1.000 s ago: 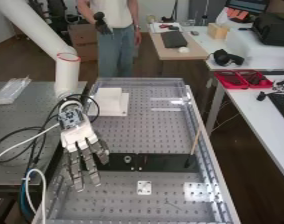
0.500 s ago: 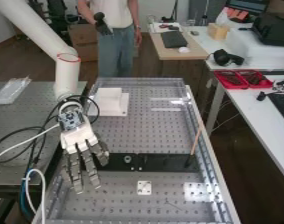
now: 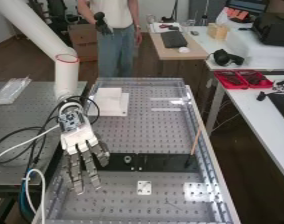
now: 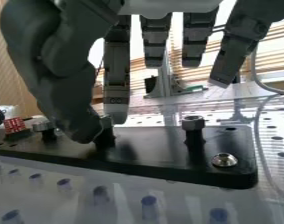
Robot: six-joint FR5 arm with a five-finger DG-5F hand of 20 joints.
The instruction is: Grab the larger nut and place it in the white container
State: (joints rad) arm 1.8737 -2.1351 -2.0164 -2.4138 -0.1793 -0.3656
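Robot hand (image 3: 77, 136) at the left of the high view, over the end of the black bar (image 3: 166, 162), with its thumb and a finger bent in around the larger nut. Next along, the smaller nut (image 4: 192, 122), up on a little post (image 4: 195, 141). Then the larger nut (image 4: 107, 123), the one to fetch, also up off the bar, between the thumb (image 4: 66, 100) and a finger (image 4: 117, 70) in the wrist view. Can't tell if touched by either one. Farther back on the counter (image 3: 146, 132), the white container (image 3: 113, 105), well apart from the bar. Last, to the right, the bearing (image 3: 127, 159), on the bar and not part of this job.

Only the first bit done, by the look of things: robot hand at the larger nut. Not picked up, not carried, not put in. Left to do: close on the larger nut, lift it up, take it over to the white container and let go there. Looks near the grab, with most of the job to go.
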